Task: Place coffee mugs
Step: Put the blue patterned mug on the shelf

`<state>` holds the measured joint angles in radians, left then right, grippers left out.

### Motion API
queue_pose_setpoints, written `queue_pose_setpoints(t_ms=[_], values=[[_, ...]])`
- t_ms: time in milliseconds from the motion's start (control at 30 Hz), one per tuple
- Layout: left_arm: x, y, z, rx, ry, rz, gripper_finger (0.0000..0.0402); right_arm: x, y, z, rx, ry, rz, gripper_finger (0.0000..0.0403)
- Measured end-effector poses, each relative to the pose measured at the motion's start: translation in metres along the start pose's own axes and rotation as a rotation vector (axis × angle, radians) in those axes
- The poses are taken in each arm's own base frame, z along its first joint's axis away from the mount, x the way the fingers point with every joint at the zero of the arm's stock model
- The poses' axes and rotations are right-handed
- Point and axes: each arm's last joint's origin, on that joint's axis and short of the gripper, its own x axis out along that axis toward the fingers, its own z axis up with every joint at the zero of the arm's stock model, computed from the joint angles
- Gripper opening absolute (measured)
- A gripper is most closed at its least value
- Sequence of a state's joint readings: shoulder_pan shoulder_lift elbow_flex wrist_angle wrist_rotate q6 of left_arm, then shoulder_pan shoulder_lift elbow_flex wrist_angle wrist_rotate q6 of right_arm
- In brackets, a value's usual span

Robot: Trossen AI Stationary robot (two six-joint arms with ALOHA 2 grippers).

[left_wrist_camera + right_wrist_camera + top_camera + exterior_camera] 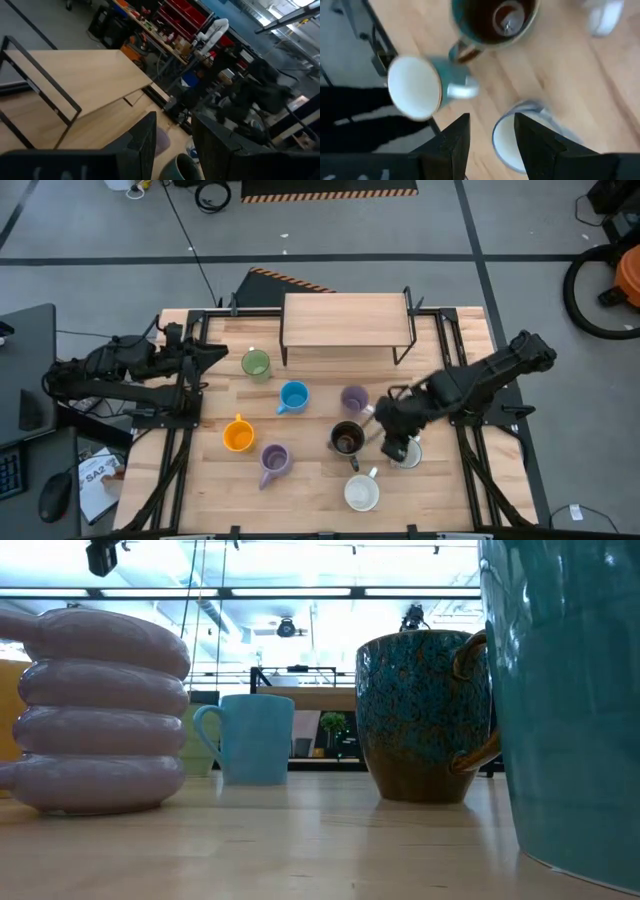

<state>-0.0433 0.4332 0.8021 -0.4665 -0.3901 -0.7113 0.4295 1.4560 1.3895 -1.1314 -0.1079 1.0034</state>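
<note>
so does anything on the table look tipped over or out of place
Nothing looks spilled, tipped or broken. The mugs in the high view, among them the green mug, blue mug and orange mug, stand upright on the table. The right gripper hovers above a white mug.

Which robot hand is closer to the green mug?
The left hand. It sits just beside the green mug, near the table's left edge. The right hand is far across the table, over a white mug.
</note>
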Motion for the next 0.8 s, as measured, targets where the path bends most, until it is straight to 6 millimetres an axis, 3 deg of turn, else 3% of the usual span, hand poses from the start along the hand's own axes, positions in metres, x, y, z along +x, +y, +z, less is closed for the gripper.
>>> queue_pose_setpoints(t_ms=[133,433,800], values=[[0.000,0.000,0.000,0.001,-0.009,0.009,0.0128,0.014,0.015,-0.019,-0.043,0.048,-0.022,0.0159],[0.000,0.001,0.000,0.002,-0.006,0.012,0.0128,0.053,0.041,-0.064,-0.365,0.032,-0.189,0.0159],[0.000,0.001,0.000,0.005,-0.005,0.018,0.0128,0.076,0.044,-0.068,-0.400,0.037,-0.279,0.0159]])
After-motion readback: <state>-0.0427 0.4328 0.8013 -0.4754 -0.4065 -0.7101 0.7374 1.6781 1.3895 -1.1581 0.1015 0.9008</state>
